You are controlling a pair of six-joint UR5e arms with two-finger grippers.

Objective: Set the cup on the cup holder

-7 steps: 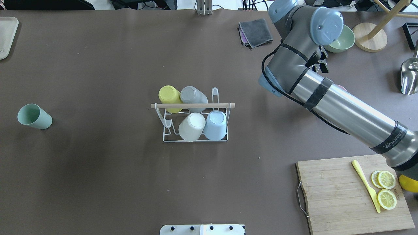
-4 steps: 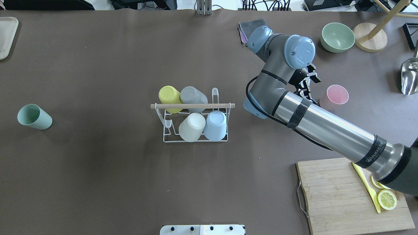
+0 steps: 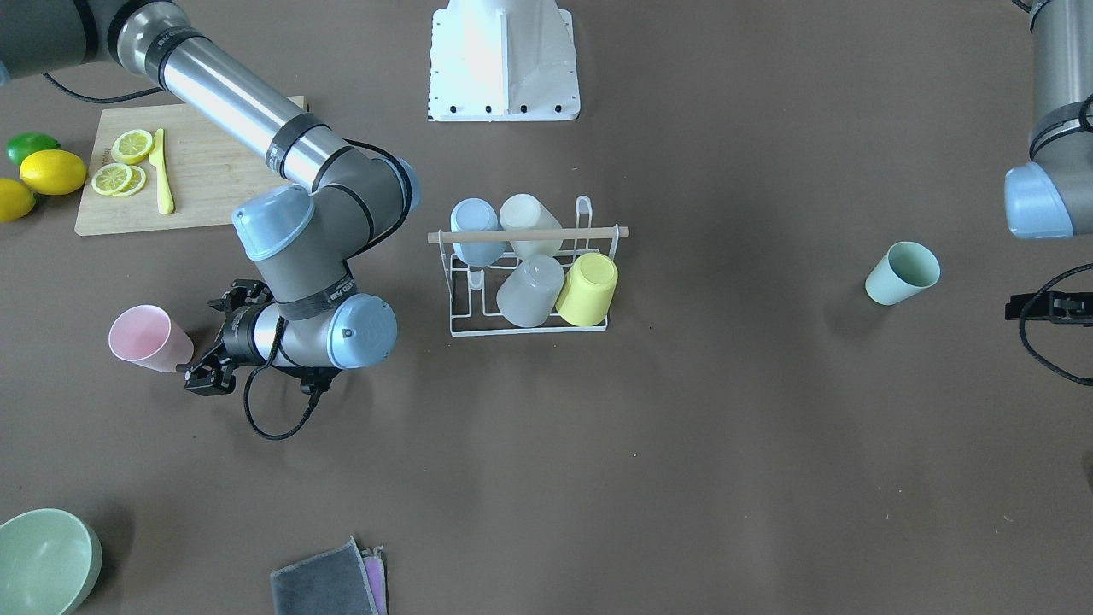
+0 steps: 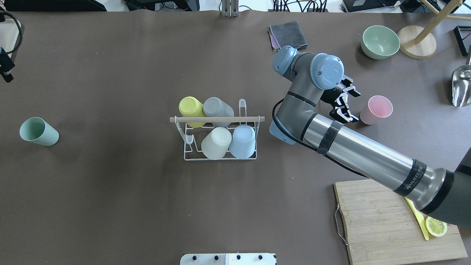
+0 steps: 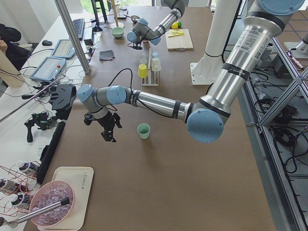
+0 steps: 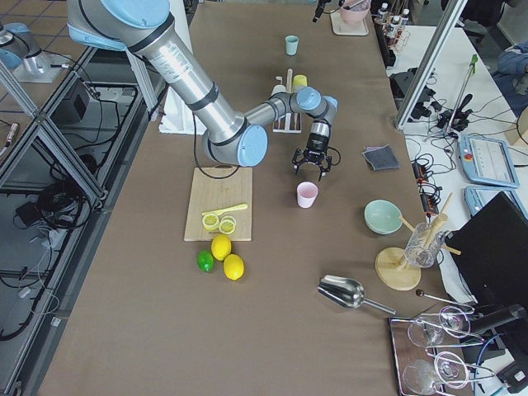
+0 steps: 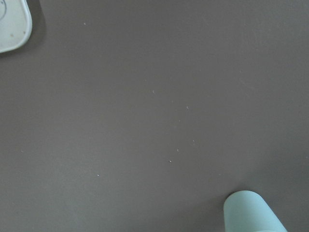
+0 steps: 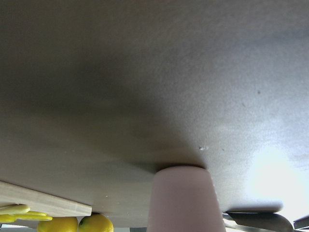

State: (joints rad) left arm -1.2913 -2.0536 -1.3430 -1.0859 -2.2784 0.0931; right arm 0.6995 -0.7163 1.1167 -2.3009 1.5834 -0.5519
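Pale pink plastic cup (image 4: 376, 109) stands upright, mouth up, on the brown counter (image 4: 110, 202), well right of the white wire cup holder (image 4: 217, 119). The right tool (image 4: 351, 106), fingers apart, has swung in just beside it; the cup hasn't budged. Left tool (image 5: 109, 134): cannot tell.

Clock read from overhead, 12 away from robot. Round pink cup (image 4: 376, 109): right gripper (image 4: 354, 106) at 9 o'clock, just beside, fingers (image 4: 345, 115) spread; bare tabletop (image 4: 415, 121) at 3; right arm (image 4: 364, 152) across 6; green bowl (image 4: 380, 41) at 12, well apart. Toward cup holder (image 4: 220, 157) at 9: bare stretch past the wrist. On holder: four cups (image 4: 216, 142), rod (image 4: 217, 119) across top, bare prong (image 4: 242, 106) at 1, another at 8.
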